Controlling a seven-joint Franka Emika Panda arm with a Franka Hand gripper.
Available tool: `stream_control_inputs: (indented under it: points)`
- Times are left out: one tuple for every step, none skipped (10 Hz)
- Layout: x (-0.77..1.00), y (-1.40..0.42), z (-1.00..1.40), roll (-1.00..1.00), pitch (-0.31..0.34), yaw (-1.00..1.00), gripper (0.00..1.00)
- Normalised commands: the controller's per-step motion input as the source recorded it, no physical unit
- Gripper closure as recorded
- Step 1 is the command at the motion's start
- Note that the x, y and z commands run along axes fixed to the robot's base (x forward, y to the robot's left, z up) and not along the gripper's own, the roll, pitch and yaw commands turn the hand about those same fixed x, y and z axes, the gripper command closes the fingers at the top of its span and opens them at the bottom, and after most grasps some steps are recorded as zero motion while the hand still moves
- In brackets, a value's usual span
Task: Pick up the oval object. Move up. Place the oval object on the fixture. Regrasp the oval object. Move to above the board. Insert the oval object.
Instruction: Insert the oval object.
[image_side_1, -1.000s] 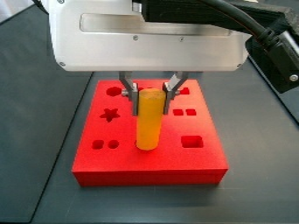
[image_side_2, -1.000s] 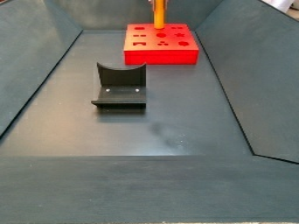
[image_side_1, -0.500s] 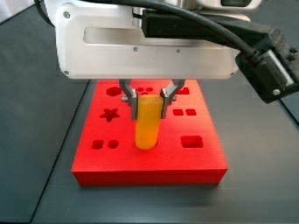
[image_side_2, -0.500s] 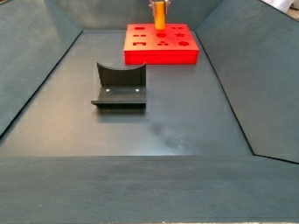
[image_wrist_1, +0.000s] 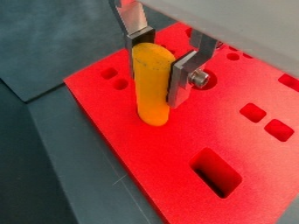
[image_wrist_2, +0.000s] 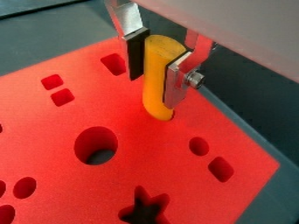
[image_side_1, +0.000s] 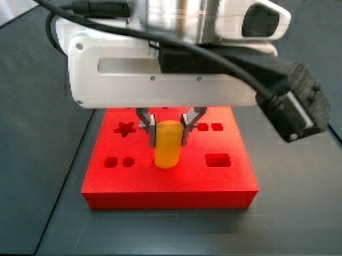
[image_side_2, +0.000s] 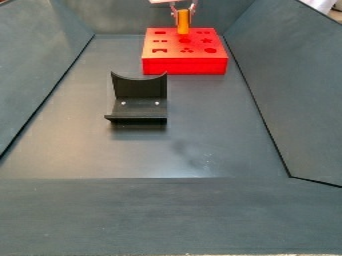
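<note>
The gripper (image_wrist_1: 163, 63) is clamping the oval object (image_wrist_1: 151, 83) upright, its lower tip probably entering the board (image_wrist_1: 140, 157) directly below.

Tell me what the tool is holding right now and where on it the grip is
The tool is shut on the oval object, clamping its upper part; the lower end is entering a hole in the board.
</note>
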Motion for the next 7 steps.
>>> stream_control_inputs:
  points:
    - [0.14, -0.05, -0.87, 0.07, -0.17, -0.03, 1.0]
    - [0.0, 0.0, -0.81, -0.03, -0.216, -0.19, 1.0]
    - [0.0, 0.0, -0.79, -0.07, -0.193, -0.18, 1.0]
    - [0.0, 0.0, -0.81, 0.0, -0.161, -0.12, 1.0]
    - [0.0, 0.0, -0.19, 0.0, -0.049, -0.11, 1.0]
    - [0.0, 0.01, 0.0, -0.04, -0.001, 0.0, 1.0]
    - [0.0, 0.0, 0.0, 0.0, 0.0, 0.0, 1.0]
